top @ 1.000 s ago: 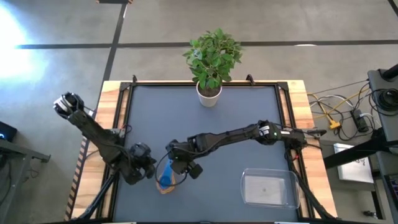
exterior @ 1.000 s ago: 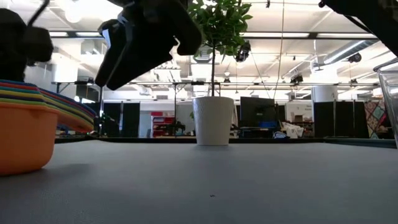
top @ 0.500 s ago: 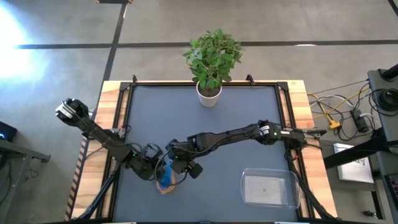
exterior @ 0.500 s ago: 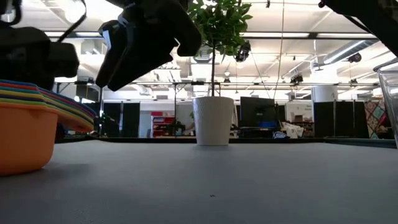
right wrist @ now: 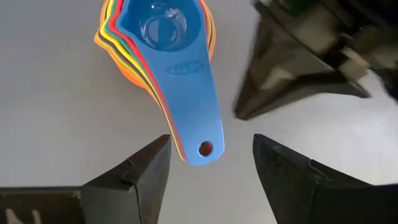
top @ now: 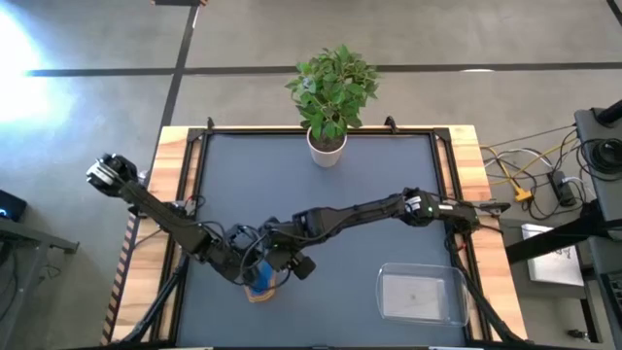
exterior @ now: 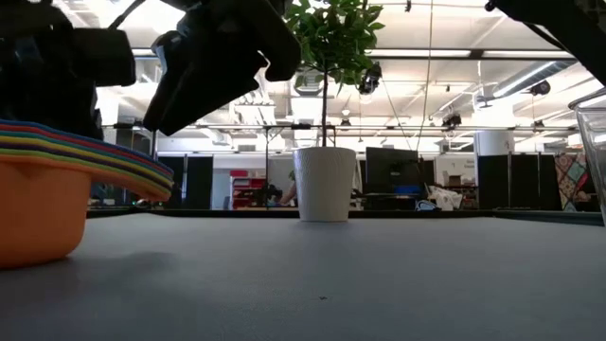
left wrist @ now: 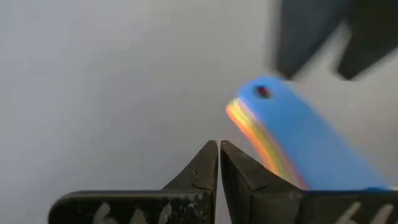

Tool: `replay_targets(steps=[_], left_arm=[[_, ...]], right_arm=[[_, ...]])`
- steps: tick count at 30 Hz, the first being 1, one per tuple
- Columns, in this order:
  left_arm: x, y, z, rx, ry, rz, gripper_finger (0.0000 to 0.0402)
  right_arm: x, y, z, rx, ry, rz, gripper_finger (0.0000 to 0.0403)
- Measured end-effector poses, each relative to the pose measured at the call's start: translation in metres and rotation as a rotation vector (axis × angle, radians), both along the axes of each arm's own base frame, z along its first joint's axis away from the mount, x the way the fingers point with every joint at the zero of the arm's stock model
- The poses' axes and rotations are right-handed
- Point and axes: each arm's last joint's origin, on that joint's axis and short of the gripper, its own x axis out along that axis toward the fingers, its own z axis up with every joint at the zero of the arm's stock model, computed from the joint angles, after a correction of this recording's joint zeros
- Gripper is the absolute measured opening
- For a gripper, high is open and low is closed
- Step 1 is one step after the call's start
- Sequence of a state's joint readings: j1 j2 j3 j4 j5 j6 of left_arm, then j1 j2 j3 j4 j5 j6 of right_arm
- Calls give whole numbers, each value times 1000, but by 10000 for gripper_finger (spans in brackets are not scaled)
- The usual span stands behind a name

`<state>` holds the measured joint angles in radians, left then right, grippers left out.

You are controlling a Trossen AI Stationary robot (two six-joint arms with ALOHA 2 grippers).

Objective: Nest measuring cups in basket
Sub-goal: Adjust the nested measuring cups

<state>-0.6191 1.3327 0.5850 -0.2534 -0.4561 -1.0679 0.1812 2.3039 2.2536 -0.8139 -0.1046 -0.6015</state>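
Observation:
The measuring cups (right wrist: 158, 31) sit nested in one stack, blue on top and orange at the bottom (exterior: 33, 208), resting on the table near its near edge (top: 260, 283). Their handles (right wrist: 196, 112) fan out together. My right gripper (right wrist: 211, 139) is open above the stack, with one finger on either side of the handles' free end and touching nothing. My left gripper (left wrist: 219, 144) is shut and low beside the handles (left wrist: 292, 140), on the stack's left (top: 247, 269). The clear basket (top: 420, 294) stands near the table's near right corner. My left gripper's shut fingertips (left wrist: 211, 155) lie close beside the edge of the stacked handles (left wrist: 249, 127). I cannot tell whether they touch it.
A white pot with a green plant (top: 328, 144) stands at the middle of the table's far edge. The two arms meet over the stack, with the right forearm (top: 360, 211) stretched across the table's middle. Bare grey table (top: 243, 175) lies between the stack, pot and basket.
My left gripper has moved toward the table's right, in to the cup stack, and now sits right beside it. In the low view the fan of handles reaches farther right than before. My right gripper has kept still.

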Motion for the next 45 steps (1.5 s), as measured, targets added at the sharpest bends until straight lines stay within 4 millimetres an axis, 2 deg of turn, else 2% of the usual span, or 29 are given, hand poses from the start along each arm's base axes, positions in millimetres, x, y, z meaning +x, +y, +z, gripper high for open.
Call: replay_targets(steps=[7,14,19,23,30,34,39,45], left_arm=[[-27,10,11,73,-119,77,1],[-39,20,19,100,-216,97,1],[-44,26,27,179,-277,82,1],[-50,31,26,189,-309,83,1],[-57,36,14,150,-372,72,1],[-58,37,8,110,-405,74,1],[-58,37,7,93,-423,79,1],[-57,36,8,87,-432,80,1]], right_arm=[[2,17,1,55,-50,-8,262],[5,14,-2,73,-59,-41,315],[8,12,-7,83,-84,-47,336],[8,12,-10,84,-89,-41,341],[14,9,-25,109,-79,-20,341],[15,6,-27,101,-84,-14,341],[17,1,-26,107,-92,-20,341],[19,0,-35,123,-76,-4,341]])
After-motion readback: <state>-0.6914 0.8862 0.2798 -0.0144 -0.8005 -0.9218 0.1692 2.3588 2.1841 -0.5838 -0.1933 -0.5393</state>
